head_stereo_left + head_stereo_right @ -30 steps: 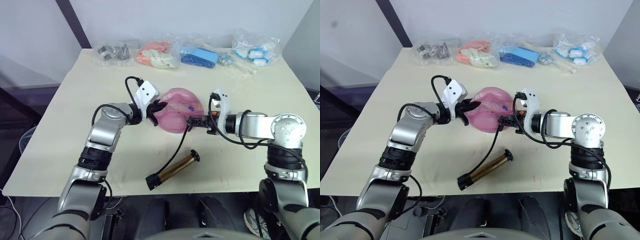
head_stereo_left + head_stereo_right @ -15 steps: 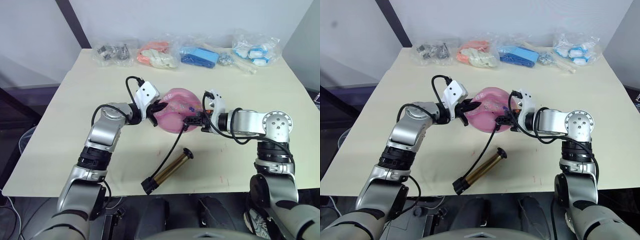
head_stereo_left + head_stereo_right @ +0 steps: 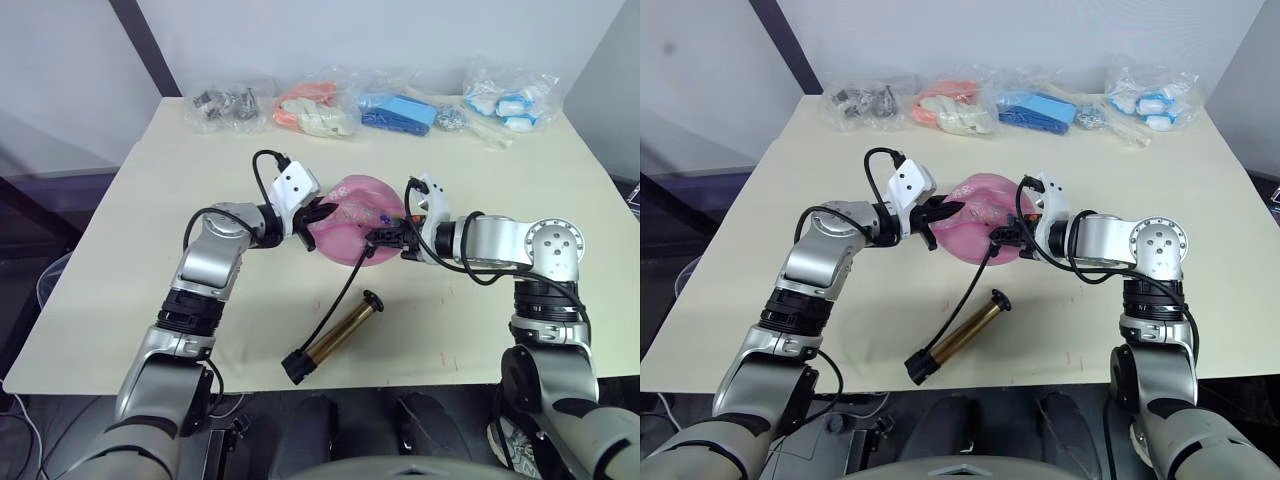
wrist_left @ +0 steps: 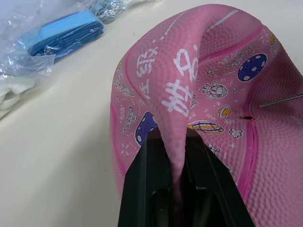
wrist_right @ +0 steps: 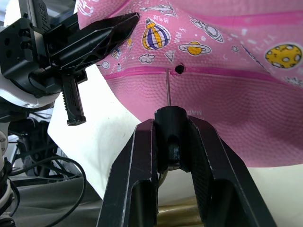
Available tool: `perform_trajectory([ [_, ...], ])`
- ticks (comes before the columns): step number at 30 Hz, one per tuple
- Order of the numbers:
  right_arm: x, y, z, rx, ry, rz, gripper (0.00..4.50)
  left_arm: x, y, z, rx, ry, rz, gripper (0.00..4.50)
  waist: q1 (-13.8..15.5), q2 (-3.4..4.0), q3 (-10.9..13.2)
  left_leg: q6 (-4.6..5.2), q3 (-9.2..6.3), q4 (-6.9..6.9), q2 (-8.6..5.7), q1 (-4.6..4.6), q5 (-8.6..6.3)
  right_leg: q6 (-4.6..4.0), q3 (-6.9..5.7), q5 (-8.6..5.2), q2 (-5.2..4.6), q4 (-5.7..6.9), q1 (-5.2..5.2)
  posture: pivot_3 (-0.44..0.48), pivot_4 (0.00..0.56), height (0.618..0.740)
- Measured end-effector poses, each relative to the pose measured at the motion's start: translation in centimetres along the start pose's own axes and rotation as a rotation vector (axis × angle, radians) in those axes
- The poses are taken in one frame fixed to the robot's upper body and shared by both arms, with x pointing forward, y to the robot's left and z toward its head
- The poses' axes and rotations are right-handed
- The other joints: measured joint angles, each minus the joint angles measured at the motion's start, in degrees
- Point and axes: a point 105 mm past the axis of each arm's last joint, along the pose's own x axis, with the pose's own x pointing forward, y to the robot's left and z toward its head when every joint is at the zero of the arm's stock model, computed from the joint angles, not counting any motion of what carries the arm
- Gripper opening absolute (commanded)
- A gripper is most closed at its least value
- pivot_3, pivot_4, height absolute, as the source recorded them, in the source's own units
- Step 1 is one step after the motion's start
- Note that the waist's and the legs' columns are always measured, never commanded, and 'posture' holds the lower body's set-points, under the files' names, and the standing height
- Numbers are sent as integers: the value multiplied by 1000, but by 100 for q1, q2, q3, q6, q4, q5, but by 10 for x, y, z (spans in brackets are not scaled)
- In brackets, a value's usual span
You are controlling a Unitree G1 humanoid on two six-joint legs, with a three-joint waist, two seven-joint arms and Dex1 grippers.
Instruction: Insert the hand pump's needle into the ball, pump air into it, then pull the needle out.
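The pink ball, dented and printed with cartoons, lies mid-table. My left gripper is shut on a pinched fold of its rubber. My right gripper is shut on the black fitting of the needle. The needle's tip rests against the ball's skin just beside the black valve hole. The needle does not look pushed in. A thin black hose runs from the fitting down to the gold hand pump, which lies loose on the table near the front edge.
Several clear bags line the table's far edge: metal parts, pink-orange items, blue items, and blue-white items. Bare tabletop lies to both sides of the ball.
My right gripper has carried the needle fitting leftward up to the ball. The hose has dragged the pump slightly to the left. The left gripper has kept its pinch.
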Motion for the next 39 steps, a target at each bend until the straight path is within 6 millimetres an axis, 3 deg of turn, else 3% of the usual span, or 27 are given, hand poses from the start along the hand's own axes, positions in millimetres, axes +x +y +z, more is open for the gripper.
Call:
perform_trajectory([
  [18, 2, -2, -1, 22, 10, 0, 395, -1, 7, 1, 25, -40, 45, 41, -132, 0, 1, 0, 4, -1, 2, -17, 0, 0, 4, 0, 0, 4, -23, 0, 150, 740],
  [31, 8, -8, -2, 74, 21, -16, 395, -4, 3, -4, 82, -45, 33, 41, -132, 1, 1, 0, 5, -1, 3, -18, 0, 0, 4, 0, 0, 4, -24, 0, 150, 740],
  [39, 14, -1, 3, 70, 29, -9, 395, -5, 1, -6, 89, -54, 30, 41, -133, 1, 1, 0, 5, -1, 3, -17, 0, 0, 4, 0, 0, 4, -23, 0, 150, 740],
])
